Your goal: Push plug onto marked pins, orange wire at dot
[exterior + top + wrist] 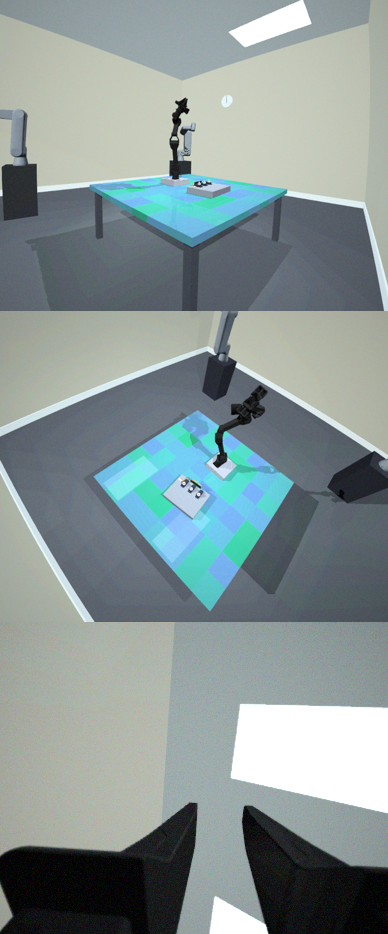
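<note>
My gripper (pixel 219 812) is partly open, with a gap between its fingertips and nothing in it. It is raised high above the table, pointing up at the wall and ceiling. Dark servos with white tops, three of them here (pixel 183 483) (pixel 199 184), stand in a row on a pale grey block (pixel 187 505) (pixel 200 190). A dark strip (pixel 195 484) with a coloured band lies along the block's edge toward the arm base. An orange lead (pixel 185 479) (pixel 193 186) shows at the end of the row. The plug, its holes and single pins are too small to make out.
The arm's white base plate (pixel 223 473) (pixel 175 183) stands close to the block on a patchwork table (pixel 239 537) (pixel 161 213). Grey robot arms on dark pedestals (pixel 218 377) (pixel 19 191) stand off the table. The wrist view shows wall, ceiling and a bright light panel (pixel 310 752).
</note>
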Tool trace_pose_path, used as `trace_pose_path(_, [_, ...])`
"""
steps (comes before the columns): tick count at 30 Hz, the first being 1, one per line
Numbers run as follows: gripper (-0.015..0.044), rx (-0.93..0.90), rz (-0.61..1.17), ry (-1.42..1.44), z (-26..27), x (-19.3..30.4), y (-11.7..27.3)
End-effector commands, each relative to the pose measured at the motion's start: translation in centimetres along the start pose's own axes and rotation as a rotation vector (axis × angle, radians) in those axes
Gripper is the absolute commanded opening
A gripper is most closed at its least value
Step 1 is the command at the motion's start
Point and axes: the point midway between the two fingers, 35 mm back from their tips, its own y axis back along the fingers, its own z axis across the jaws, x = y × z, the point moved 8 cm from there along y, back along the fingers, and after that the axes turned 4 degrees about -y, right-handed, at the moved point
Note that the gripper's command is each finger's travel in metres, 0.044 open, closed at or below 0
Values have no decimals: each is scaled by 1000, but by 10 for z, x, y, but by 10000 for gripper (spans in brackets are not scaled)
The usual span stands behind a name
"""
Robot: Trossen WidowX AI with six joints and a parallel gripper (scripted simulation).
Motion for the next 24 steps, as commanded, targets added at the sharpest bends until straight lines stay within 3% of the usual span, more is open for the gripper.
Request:
trace_pose_path(1, [115,35,14,145,-4,-5,5])
trace_pose_path(24, [115,145,72,828,-9,-44,24])
